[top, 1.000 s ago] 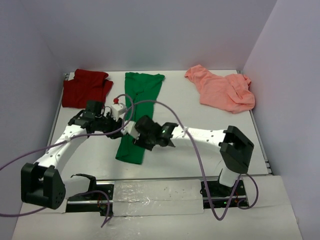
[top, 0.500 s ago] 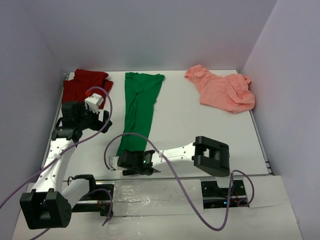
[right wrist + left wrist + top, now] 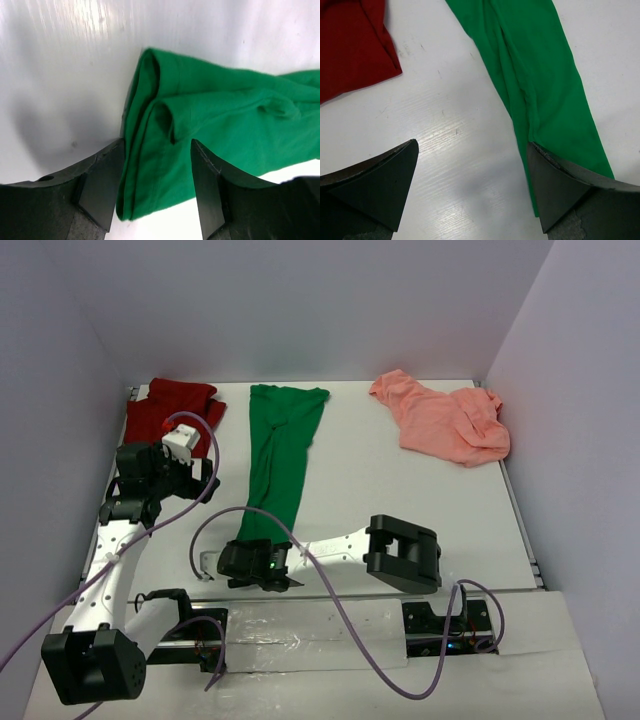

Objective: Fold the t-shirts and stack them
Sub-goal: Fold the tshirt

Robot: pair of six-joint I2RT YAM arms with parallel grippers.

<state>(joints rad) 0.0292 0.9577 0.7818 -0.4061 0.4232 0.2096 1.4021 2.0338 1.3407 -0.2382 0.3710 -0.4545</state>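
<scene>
- The green t-shirt (image 3: 282, 455) lies on the white table (image 3: 400, 490) as a long narrow strip, running from the far edge down toward the arms.
- The dark red t-shirt (image 3: 168, 412) sits folded in the far left corner.
- The salmon pink t-shirt (image 3: 440, 420) lies crumpled at the far right, well apart from the other two.
- The left gripper (image 3: 471, 150) hangs spread wide over bare table between the dark red and green t-shirts, holding nothing.
- The right gripper (image 3: 156, 150) is low at the near end of the green strip. Its fingers are apart and straddle the folded hem without pinching it.
</scene>
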